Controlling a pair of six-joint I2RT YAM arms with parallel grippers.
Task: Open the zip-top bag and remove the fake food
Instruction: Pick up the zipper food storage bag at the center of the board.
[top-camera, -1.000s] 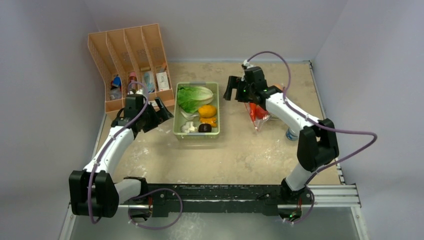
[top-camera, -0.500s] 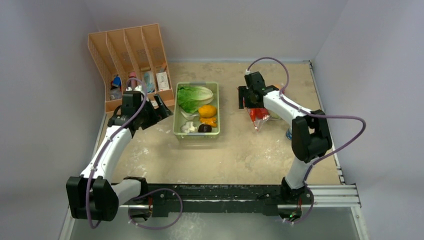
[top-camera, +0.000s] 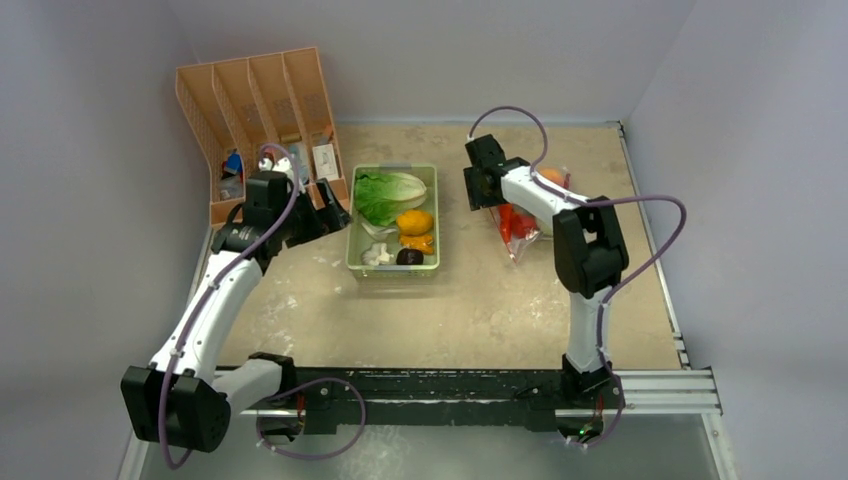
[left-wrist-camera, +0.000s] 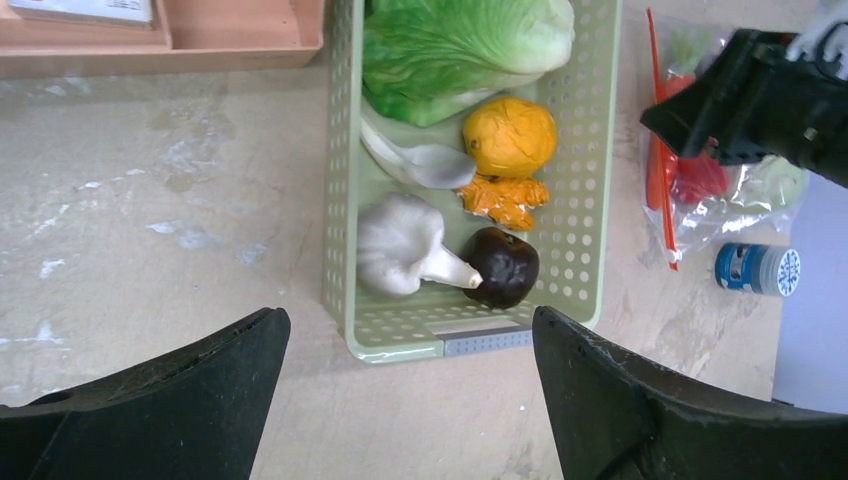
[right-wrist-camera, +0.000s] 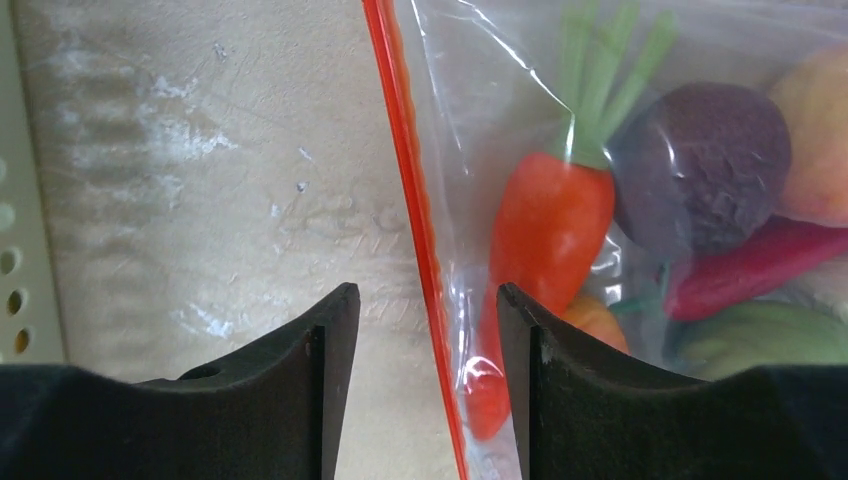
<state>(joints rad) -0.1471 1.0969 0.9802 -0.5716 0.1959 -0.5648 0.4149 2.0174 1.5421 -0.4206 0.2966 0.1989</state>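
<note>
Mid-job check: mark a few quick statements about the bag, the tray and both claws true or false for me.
1. The right claw straddles the zip strip of the bag. True.
2. The left claw is shut. False: it is open and empty, beside the tray.
3. The carrot lies in the tray. False: it is inside the bag.
4. A lettuce lies in the tray. True.

1 overhead, 2 close wrist views
</note>
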